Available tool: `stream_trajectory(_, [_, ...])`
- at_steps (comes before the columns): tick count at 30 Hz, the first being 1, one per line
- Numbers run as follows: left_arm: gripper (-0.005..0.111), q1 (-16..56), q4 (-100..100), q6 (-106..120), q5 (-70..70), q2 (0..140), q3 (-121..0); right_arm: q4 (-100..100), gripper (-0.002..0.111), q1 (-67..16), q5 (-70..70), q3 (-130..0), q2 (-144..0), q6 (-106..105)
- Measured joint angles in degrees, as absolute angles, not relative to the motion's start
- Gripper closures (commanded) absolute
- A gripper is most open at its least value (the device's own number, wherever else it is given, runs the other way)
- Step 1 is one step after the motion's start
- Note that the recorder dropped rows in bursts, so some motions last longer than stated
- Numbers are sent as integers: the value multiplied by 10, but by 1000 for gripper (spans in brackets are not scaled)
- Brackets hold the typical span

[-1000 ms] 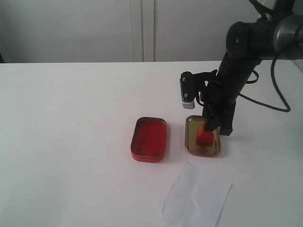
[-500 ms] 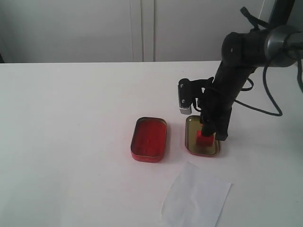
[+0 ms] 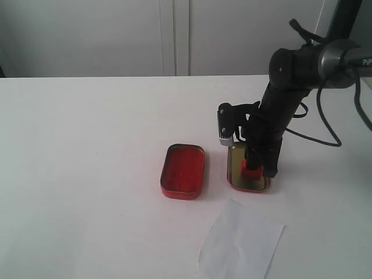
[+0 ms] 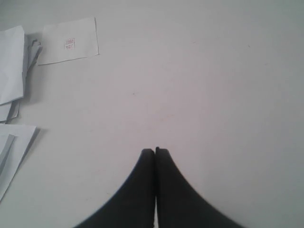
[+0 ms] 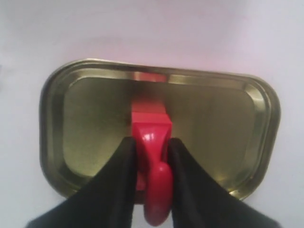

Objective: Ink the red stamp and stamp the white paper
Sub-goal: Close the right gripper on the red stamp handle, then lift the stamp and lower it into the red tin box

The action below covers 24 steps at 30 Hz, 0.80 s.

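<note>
My right gripper (image 3: 256, 165) is shut on the handle of the red stamp (image 3: 251, 171), holding it upright with its block base down inside the gold-coloured tin (image 3: 235, 174). In the right wrist view the two black fingers clamp the stamp (image 5: 151, 121) from both sides at the gripper (image 5: 152, 142), over the tin's floor (image 5: 85, 118). The shallow red tin (image 3: 183, 170) lies just left of the gold one. In front of both tins, the white paper (image 3: 241, 244) lies flat near the table edge. My left gripper (image 4: 155, 151) is shut and empty over bare table.
The left wrist view shows a small white slip with a red imprint (image 4: 69, 42) and a loose pile of white sheets (image 4: 12, 71) off to one side. A cable (image 3: 325, 136) trails behind the right arm.
The right arm has come down, closing its gripper on the red stamp in the gold tin. The tins and paper have not moved.
</note>
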<state>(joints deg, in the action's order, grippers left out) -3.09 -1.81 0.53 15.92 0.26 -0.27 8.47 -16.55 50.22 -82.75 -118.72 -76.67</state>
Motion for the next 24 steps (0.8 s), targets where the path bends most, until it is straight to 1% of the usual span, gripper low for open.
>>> stream_trajectory(1, [107, -31, -18, 5, 159, 3, -3, 85, 108, -165, 502, -828, -1187, -767])
stream_trajectory(2, [107, -31, -18, 5, 159, 3, -3, 85, 108, -165, 502, -828, -1187, -766])
stream_trajectory(14, [107, -31, -18, 5, 159, 3, -3, 83, 108, -165, 501, -828, -1184, -748])
stream_trajectory(24, [107, -31, -18, 5, 159, 3, -3, 91, 108, -165, 515, -828, -1122, -739])
